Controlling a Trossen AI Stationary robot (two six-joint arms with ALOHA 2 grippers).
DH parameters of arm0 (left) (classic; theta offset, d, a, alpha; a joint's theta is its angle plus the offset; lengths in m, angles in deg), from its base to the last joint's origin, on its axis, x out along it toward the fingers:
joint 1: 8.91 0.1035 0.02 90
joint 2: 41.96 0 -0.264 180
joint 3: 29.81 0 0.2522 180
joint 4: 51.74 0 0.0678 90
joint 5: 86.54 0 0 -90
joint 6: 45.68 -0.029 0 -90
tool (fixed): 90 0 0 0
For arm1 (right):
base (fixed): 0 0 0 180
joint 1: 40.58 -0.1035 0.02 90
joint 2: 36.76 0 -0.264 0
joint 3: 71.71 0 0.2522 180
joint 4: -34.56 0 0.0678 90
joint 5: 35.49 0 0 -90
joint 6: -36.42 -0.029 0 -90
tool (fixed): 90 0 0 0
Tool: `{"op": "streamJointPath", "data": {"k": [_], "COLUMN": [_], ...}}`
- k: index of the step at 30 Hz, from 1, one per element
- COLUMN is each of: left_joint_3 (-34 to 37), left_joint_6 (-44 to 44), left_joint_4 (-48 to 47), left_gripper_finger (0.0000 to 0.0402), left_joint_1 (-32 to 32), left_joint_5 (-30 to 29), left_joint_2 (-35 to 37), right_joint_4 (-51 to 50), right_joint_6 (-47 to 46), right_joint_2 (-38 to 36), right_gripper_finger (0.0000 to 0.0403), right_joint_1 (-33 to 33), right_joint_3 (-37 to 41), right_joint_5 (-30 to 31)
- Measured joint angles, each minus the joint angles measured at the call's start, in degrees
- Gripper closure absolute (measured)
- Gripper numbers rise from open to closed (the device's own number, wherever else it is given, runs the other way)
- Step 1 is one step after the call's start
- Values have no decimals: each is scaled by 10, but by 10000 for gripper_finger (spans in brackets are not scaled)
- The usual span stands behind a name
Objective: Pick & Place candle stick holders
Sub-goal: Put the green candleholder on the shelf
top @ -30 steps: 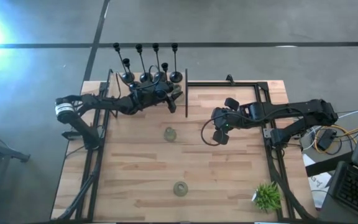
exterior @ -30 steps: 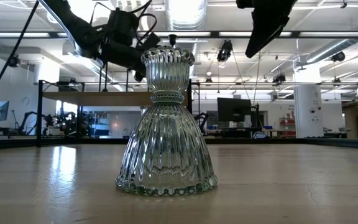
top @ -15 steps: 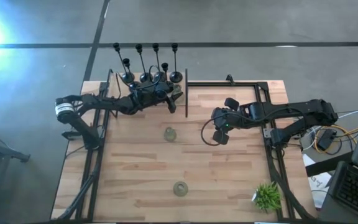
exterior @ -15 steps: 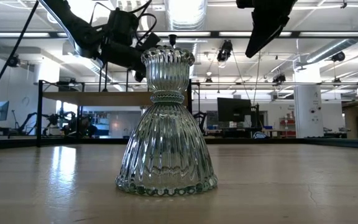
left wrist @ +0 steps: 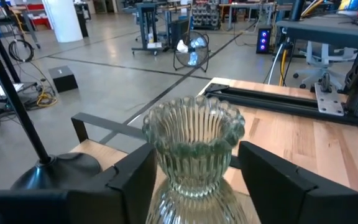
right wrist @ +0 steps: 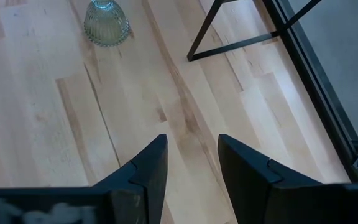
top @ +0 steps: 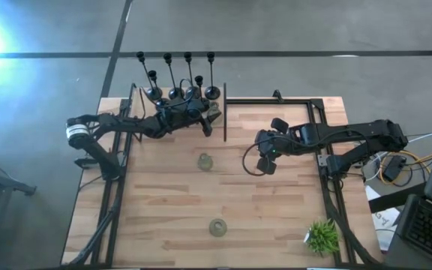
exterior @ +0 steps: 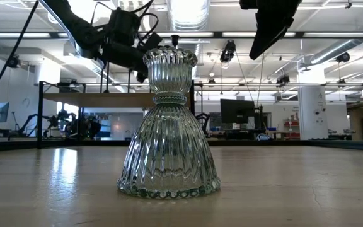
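Observation:
Several black candle stick holders stand in a row by their round bases at the table's far left edge. My left gripper is beside them, pointing level. It is open, with a ribbed glass holder upright between its fingers; the holder's foot is hidden. Two more glass holders stand on the table, one in the middle and one near the front edge, which fills the low view. My right gripper hangs open above the table's right half, over bare wood. My left gripper stands level with one finger on each side of the glass holder's narrow neck. A slim gap shows beside one finger. At the other finger I cannot tell whether it touches the glass.
A thin black upright bar stands just right of my left gripper. A small green plant sits at the near right corner. Black frame rails run along the table's sides. Bare wood lies between the two free glass holders.

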Motion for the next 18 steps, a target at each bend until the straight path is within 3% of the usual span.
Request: {"op": "streamJointPath", "data": {"k": [5, 18], "left_joint_3": [1, 3], "left_joint_6": [0, 6], "left_joint_4": [-21, -82], "left_gripper_finger": [153, 161], "left_joint_1": [0, -3], "left_joint_5": [0, 0], "left_joint_2": [2, 39], "right_joint_4": [0, -5], "right_joint_6": [0, 0], "right_joint_2": [0, 0], "right_gripper_finger": [271, 258], "right_joint_1": [0, 0], "right_joint_3": [0, 1], "right_joint_5": [-1, -1]}}
